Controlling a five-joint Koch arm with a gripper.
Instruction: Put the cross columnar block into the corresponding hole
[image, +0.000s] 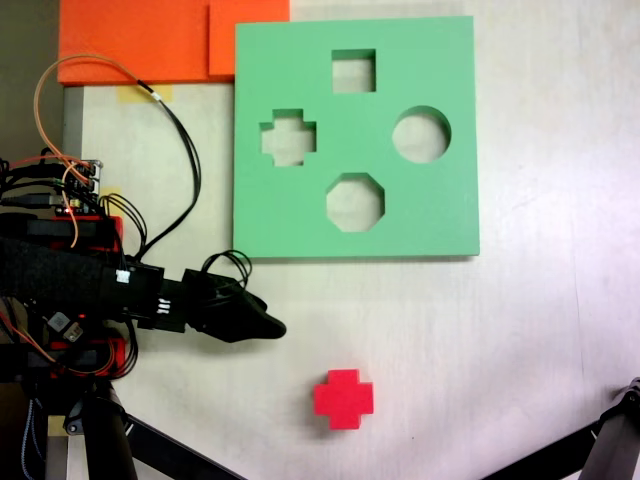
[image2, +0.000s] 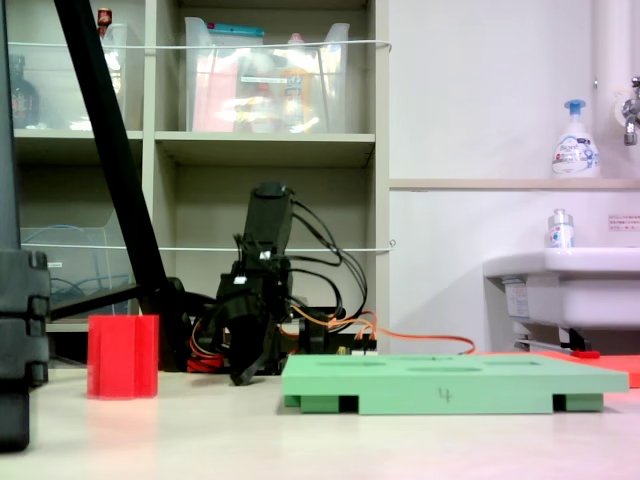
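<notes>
**A:** Where do things stand for you?

**B:** The cross columnar block sits upright on the counter, well apart from the green board and nearer the camera's bottom edge in the top-down fixed view. Your gripper is low, between board and block, to the left of the block in that view, and holds nothing. Its jaws overlap in both fixed views, so I can't tell whether they are parted.

**A:** What should you mind on the pick?

**B:** Open the jaws wide before you move in. I'd judge the block is soft foam, so close on two opposite arms of the plus, or across its flat ends, not into the notches, and squeeze only enough to lift. Come down from above rather than sweeping sideways, or you may topple it.

**A:** And the placing?

**B:** The corresponding hole is the plus-shaped one on the board's left side in the top-down view, beside the square cutout and the octagonal cutout. Keep the block's arms square to the hole's arms; a twisted grasp will likely jam on the rim.
</notes>
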